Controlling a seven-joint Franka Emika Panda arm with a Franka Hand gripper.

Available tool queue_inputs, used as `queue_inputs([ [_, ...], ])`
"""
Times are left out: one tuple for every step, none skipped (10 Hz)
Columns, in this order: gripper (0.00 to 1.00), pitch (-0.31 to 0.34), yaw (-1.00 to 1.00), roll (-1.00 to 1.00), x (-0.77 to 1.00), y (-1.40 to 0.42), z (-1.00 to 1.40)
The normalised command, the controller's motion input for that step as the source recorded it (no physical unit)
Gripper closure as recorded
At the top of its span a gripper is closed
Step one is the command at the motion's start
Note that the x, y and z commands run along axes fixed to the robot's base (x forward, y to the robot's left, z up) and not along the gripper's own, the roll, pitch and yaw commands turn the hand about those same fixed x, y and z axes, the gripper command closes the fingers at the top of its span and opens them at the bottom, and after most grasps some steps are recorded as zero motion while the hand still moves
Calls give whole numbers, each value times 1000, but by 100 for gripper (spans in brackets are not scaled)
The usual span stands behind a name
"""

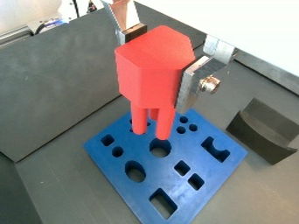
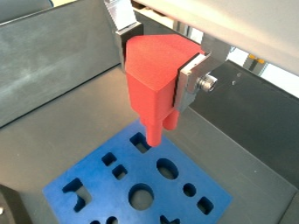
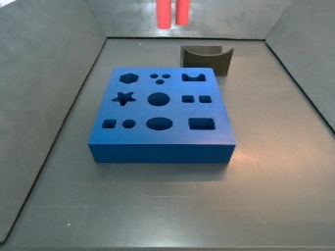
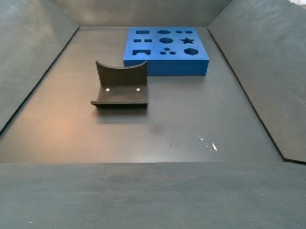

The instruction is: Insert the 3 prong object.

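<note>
**Red 3-prong piece held high over blue holed block**

The bright red plastic 3 prong object (image 1: pixel 155 72), its faceted head filling both wrist views, is clamped between the flat silver fingers (image 1: pixel 197 77) of the gripper (image 2: pixel 158 61), jaws closed on its sides. It hangs upright, prongs pointing down, which suits a straight vertical push into a socket. In a side view only the prong tips (image 3: pixel 171 13) show at the frame's upper edge, well above the floor and behind the block; the gripper itself is out of that picture.

Below it lies the blue rectangular block (image 3: pixel 160 110), flat on the dark tray floor (image 3: pixel 157 201), its top cut with differently shaped holes, among them a cluster of 3 small round holes (image 3: pixel 160 77) that looks like the likely target. The prongs are clear of the block, so insertion is not yet begun. The dark grey block with a curved notch (image 4: pixel 120 86) sits apart, playing no role. Alignment over the holes appears the next concern.
</note>
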Motion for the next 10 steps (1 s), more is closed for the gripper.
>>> queue_inputs([
  [100, -56, 694, 159, -31, 320, -794],
  [100, -36, 694, 159, -17, 317, -760],
  [100, -53, 757, 169, -97, 234, -720],
  [100, -63, 760, 159, -111, 237, -743],
  [100, -69, 757, 133, -120, 246, -780],
  [100, 0, 614, 107, 0, 414, -789],
  [100, 40, 440, 86, 146, 609, -697],
  [100, 3, 123, 0, 217, 677, -403],
  [100, 0, 31, 0, 109, 743, -423],
  [100, 0, 46, 0, 14, 674, -454],
])
